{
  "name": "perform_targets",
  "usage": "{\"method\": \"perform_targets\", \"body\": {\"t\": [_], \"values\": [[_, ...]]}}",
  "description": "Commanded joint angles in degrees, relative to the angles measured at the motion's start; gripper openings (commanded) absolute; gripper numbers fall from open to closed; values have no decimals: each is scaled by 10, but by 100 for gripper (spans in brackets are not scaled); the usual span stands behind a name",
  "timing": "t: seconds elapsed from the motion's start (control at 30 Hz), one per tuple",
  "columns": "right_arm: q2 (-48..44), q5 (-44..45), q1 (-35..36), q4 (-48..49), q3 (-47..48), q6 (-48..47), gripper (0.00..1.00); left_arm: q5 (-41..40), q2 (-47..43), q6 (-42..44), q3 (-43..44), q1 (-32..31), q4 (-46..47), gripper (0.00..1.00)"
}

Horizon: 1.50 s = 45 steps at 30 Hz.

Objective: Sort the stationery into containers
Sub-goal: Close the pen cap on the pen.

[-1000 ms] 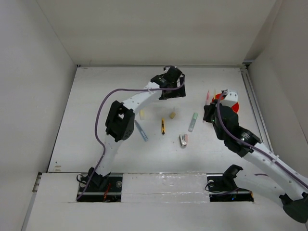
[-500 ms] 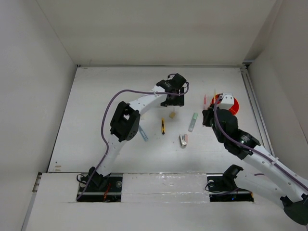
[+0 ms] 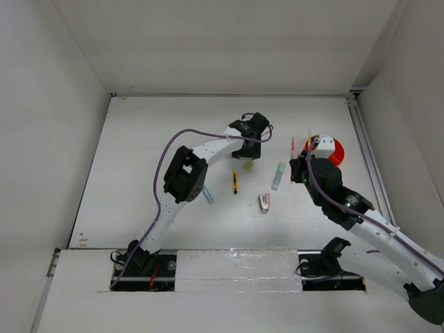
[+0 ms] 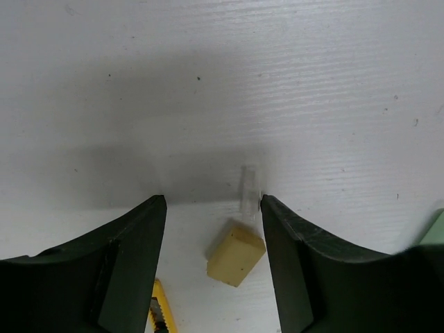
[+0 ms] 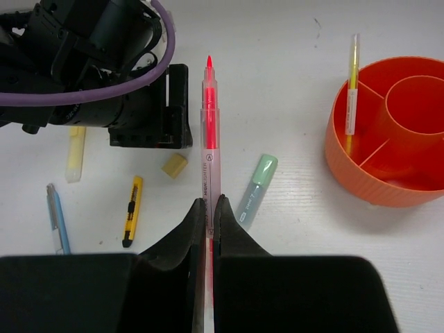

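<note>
R gripper (image 5: 209, 208) is clamping the red pen (image 5: 209, 139) by its lower barrel, w/ the orange tub (image 5: 388, 184) off to the right, holding just one thin yellow pen (image 5: 353, 76) in an outer compartment. L gripper (image 4: 211, 201) is hovering open above the tan eraser (image 4: 236, 252), not touching it. Waiting on the surface (image 5: 291, 41): pale green marker (image 5: 255, 187), yellow-black cutter (image 5: 131, 208), blue pen (image 5: 55, 215), pale yellow marker (image 5: 74, 154), grey-pink piece (image 3: 265, 202), so approx. one item is done, most left.

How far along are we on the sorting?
One yellowish pen stands in the orange tub. Right gripper holds the red pen; left gripper is open over the tan eraser. Left to sort: pale yellow marker, blue pen, yellow-black cutter, green marker, grey-pink piece.
</note>
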Motion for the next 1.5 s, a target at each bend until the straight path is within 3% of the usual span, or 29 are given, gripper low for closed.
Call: {"method": "perform_targets", "body": {"t": [0.0,0.7,0.83,0.9,1.07,1.2,1.27,1.47], "values": [[-13,-8,-9,30,-11,-6,0,-22,8,0,23,-3,-30,53],[-57,-29,-35,41,-37,-6,0,-33,61,5,63,-3,-57,24],[-57,-43,-46,41,-37,-6,0,-33,66,5,63,-3,-57,14],[-57,-50,-46,46,-37,-6,0,-27,71,5,63,-3,-57,1],[-57,-86,-51,73,-48,-21,0,-27,76,11,63,-3,-57,0],[-38,-159,-63,121,-59,-65,0,-21,8,-2,9,2,-4,0],[-10,-194,-68,126,-59,-70,0,4,-73,-10,-34,19,70,0],[49,-333,-111,202,-66,-45,0,102,-310,-66,-267,69,281,0]]}}
